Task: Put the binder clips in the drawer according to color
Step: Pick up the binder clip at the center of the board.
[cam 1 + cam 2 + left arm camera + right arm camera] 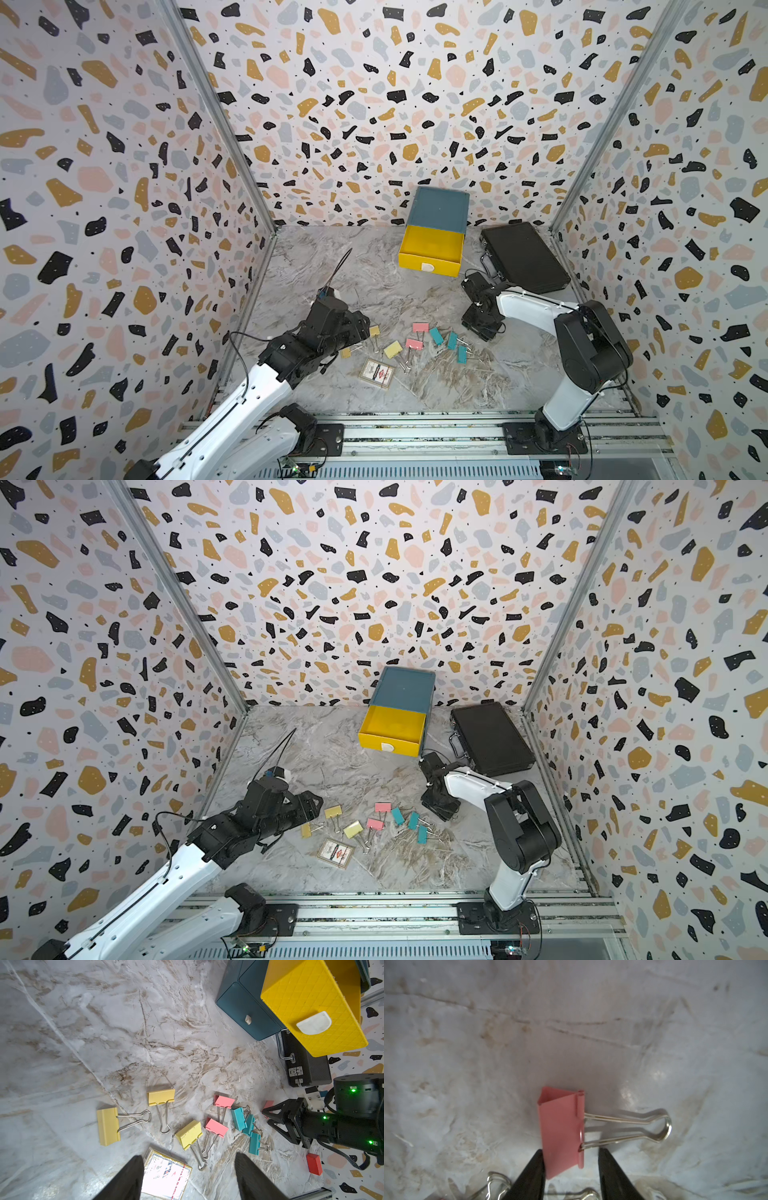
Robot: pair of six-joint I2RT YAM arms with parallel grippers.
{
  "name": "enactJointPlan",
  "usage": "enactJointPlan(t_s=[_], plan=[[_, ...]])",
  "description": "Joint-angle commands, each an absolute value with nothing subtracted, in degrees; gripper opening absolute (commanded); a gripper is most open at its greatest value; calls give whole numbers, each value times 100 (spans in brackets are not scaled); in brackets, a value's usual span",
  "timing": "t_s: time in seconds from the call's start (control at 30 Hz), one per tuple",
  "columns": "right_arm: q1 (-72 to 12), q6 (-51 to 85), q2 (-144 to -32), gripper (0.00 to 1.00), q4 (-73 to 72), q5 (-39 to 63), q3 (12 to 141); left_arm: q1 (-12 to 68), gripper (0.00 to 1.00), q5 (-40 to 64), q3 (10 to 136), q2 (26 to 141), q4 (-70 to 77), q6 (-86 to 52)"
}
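Binder clips (414,343): all nine are loose on the marble surface (374,291), scattered between the two arms. Three yellow clips (108,1126) sit on the left arm's side and two pink clips (217,1127) in the middle. Three teal clips (239,1119) are bunched tight just beside the pink ones, toward the right arm. The third pink clip (560,1132) lies apart from the bunch, wire handles out to one side.

Right pincer (571,1151) is down at the surface, straddling that third pink clip's body. Jaws are partly open: one finger (529,1174) is right at the clip's edge, the other has a visible gap. It isn't clamped, and the clip rests on the surface. In both top views the pincer body hides this clip.

Left pincer (189,1159) has its jaws wide apart with nothing gripped. It hangs well above the surface near the yellow clips. In the left wrist view, the card pack (166,1178) shows between its fingers.

Drawer (438,208) stands at the back of the surface by the wall. Its yellow top tray (432,249) is pulled out, and a teal front (248,1020) below it is flush. Black briefcase (525,257) is just beside it on the right arm's side. Red block (314,1163) lies near the right pincer, apart from the clips.
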State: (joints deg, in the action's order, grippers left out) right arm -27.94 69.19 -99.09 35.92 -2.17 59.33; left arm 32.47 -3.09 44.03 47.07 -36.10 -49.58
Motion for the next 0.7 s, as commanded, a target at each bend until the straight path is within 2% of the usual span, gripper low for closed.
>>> enactJointPlan(t_s=[0.0, 0.3, 0.5, 0.67], plan=[[-2828, 7118, -9984, 38, 3676, -316, 6049, 3217, 72, -435, 4289, 4550, -3695, -4834], [-2902, 6945, -9879, 17, 3688, -522, 6044, 3217, 72, -441, 4230, 4434, -3790, -4573], [-3176, 6382, -9066, 15, 4134, -1313, 6246, 3217, 72, -177, 4018, 4668, -3581, -4330], [-3356, 5188, -8067, 15, 4495, -2084, 6909, 3217, 72, -5, 4051, 4705, -3685, -3985]])
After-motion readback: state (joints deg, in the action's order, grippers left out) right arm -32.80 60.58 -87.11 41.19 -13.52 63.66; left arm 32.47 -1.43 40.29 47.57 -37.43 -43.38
